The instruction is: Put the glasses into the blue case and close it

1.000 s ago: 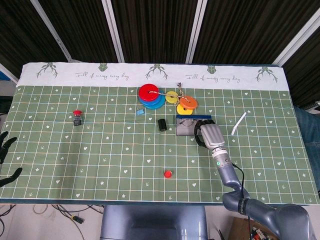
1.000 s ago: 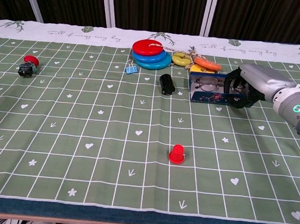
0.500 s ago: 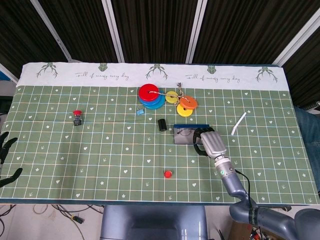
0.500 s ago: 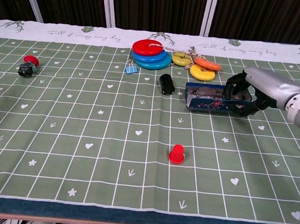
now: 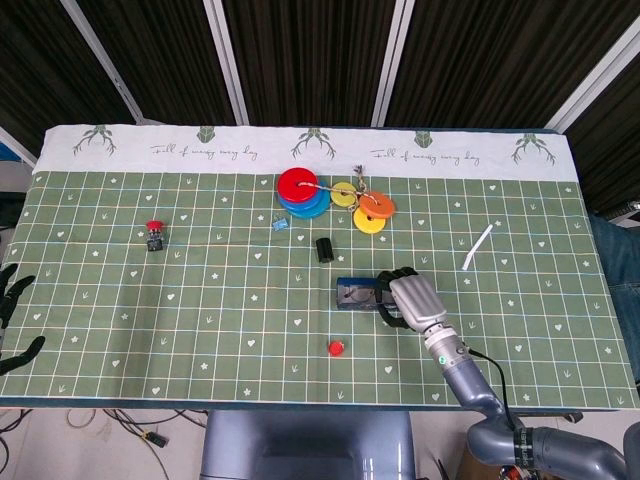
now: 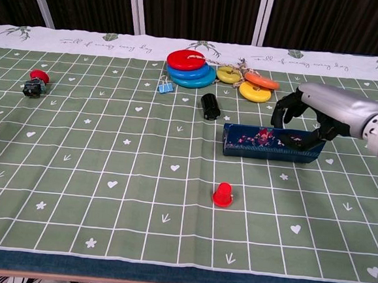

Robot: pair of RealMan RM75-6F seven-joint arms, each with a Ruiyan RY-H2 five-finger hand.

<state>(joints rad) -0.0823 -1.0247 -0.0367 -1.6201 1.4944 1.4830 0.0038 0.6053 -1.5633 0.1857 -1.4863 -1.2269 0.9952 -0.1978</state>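
chest view shows the right hand (image 6: 309,118) curled over the right end of the blue case (image 6: 272,143), fingers hooked down over its back edge and gripping it. the case is held just above the green checked cloth (image 6: 110,148), in front of the yellow and orange rings (image 6: 253,86) and to the right of the black cylinder (image 6: 210,106), with the small red cap (image 6: 223,194) nearer the robot. from this angle only the case's long front wall with its flower print shows. the head view catches a grey patch inside the case (image 5: 356,294), so the lid looks not fully down, though i cannot tell how far it stands open.

the glasses themselves cannot be made out in either view; they may be inside, hidden by the wall and the hand (image 5: 407,298). going by that, the step in hand seems to be the closing. the next move likely calls for pressing the lid flat while the base stays put.

the left hand (image 5: 14,312) shows only at the head view's left edge, off the table, fingers spread and holding nothing, partly cut off.
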